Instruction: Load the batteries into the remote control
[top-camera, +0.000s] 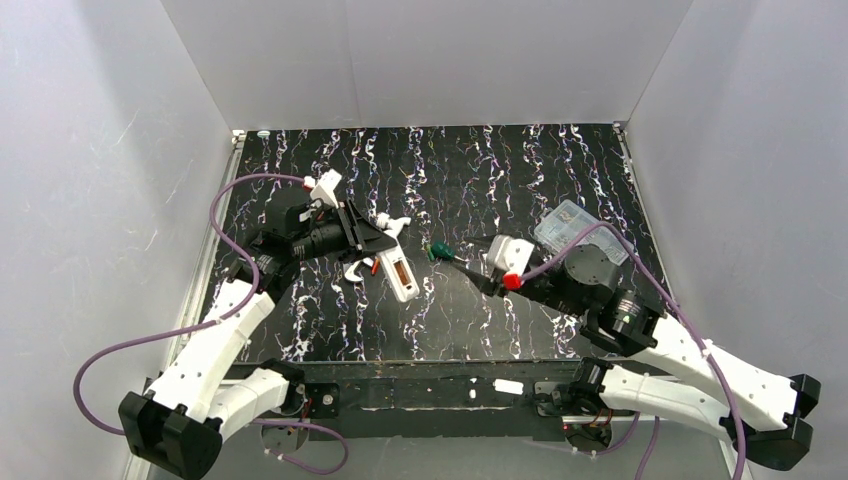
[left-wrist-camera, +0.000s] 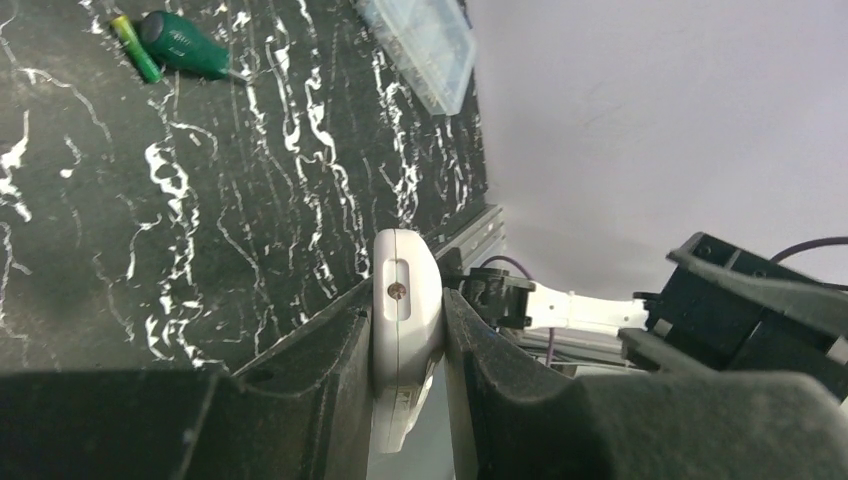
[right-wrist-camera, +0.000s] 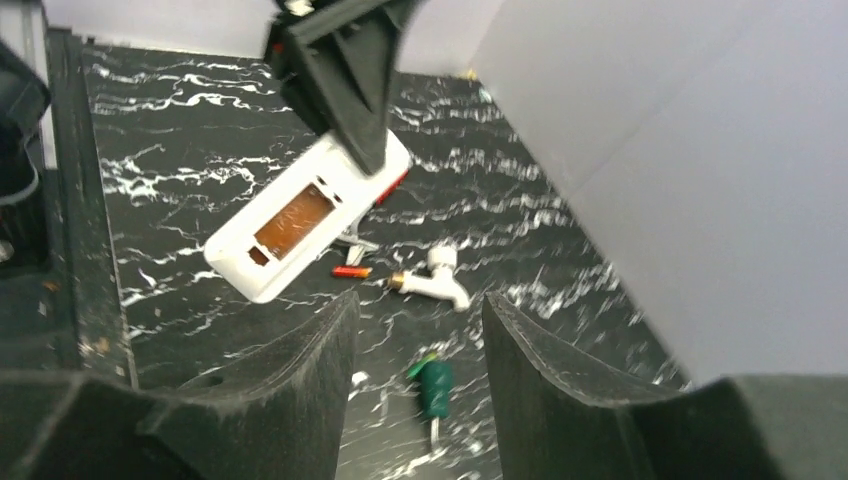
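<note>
Holding the remote control clamped by its edges, the left gripper presents the open bay, which looks empty, so loading seems barely begun. One battery lies loose on the table just beside the remote, between it and the right gripper. That gripper hangs near the remote above a green screwdriver, jaws parted and empty. Next it likely needs a careful pinch on that slender battery.

left claw clamped tight; right claw parted, empty, pointing leftward.
</note>
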